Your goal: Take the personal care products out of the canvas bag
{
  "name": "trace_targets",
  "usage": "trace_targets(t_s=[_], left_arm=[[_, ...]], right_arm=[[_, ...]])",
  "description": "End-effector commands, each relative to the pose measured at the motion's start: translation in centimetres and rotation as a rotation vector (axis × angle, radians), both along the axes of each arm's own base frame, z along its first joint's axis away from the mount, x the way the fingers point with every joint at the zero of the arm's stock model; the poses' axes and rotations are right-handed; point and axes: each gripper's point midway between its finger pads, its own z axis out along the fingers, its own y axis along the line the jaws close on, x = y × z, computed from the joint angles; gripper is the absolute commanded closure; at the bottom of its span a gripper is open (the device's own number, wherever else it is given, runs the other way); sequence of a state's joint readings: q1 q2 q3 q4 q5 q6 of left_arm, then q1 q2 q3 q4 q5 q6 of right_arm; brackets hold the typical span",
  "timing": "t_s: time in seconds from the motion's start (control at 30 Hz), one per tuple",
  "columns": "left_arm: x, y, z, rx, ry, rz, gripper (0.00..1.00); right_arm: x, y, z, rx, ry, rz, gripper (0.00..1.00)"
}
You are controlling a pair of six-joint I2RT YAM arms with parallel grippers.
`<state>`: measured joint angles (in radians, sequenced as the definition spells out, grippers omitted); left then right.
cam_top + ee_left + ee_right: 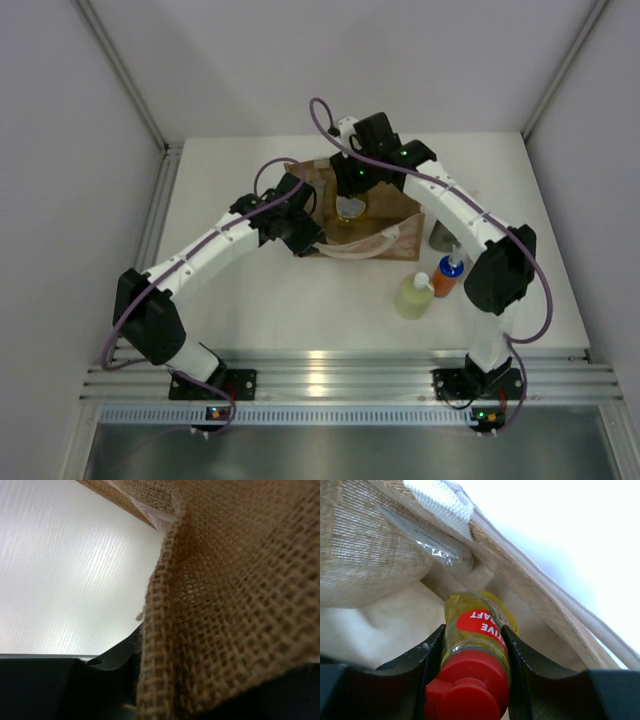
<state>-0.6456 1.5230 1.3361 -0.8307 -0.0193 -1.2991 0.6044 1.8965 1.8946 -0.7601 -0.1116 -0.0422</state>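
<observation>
The right fingers (417,670) closed around the yellow red-capped bottle (477,630), bottle held inside the canvas bag (370,565), left fingers (117,655) draped by the bag's woven edge, their opening not discernible, pale-green white-capped bottle (413,297) and orange blue-capped bottle (448,277) stood on the tabletop (300,300) beside the bag.

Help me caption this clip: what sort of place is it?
Likely a robotics lab test cell: a white table, grey enclosure panels, and an aluminium mounting rail along the near edge.

Table (300,300) is being viewed from above and behind by top camera. Canvas bag (402,208), shared by all views, is being filmed very close by both wrist cameras.
</observation>
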Motion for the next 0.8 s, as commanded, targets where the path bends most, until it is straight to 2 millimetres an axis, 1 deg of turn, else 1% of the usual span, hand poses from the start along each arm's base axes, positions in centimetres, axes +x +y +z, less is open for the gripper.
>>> trace_targets(t_s=[0.0,0.17,0.23,0.27,0.37,0.5,0.6,0.67,0.7,0.77], left_arm=[[0.6,-0.6,0.2,-0.011,0.002,0.007,0.62],[0.6,-0.8,0.4,-0.013,-0.001,-0.004,0.53],[0.6,-0.8,0.3,-0.012,0.001,-0.004,0.48],[0.6,-0.8,0.3,-0.014,0.002,-0.007,0.48],[0.6,-0.9,0.1,-0.011,0.006,-0.009,0.47],[0.6,-0.9,0.2,-0.011,0.002,-0.015,0.47],[0.8,-1.0,0.2,-0.011,0.002,-0.013,0.46],[0.9,-1.1,0.3,-0.011,0.0,-0.015,0.45],[0.9,-1.1,0.1,-0.009,0.004,-0.013,0.44],[0.6,-1.5,0.2,-0.03,0.022,-0.031,0.44]], right_arm=[[-0.8,-1.2,9.6,0.126,-0.145,-0.039,1.0],[-1.9,-2.2,11.9,0.15,-0.14,-0.074,1.0],[-2.4,-2.4,12.1,0.151,-0.132,-0.074,1.0],[-2.8,-2.5,12.6,0.164,-0.135,-0.073,1.0],[-3.5,-2.7,13.4,0.179,-0.14,-0.068,1.0],[-4.2,-3.1,14.8,0.205,-0.16,-0.067,1.0],[-5.0,-3.4,16.2,0.224,-0.172,-0.062,1.0],[-5.5,-3.5,17.6,0.247,-0.189,-0.053,1.0],[-5.8,-3.7,17.8,0.248,-0.188,-0.056,1.0],[-6.5,-3.9,19.1,0.269,-0.198,-0.048,1.0]])
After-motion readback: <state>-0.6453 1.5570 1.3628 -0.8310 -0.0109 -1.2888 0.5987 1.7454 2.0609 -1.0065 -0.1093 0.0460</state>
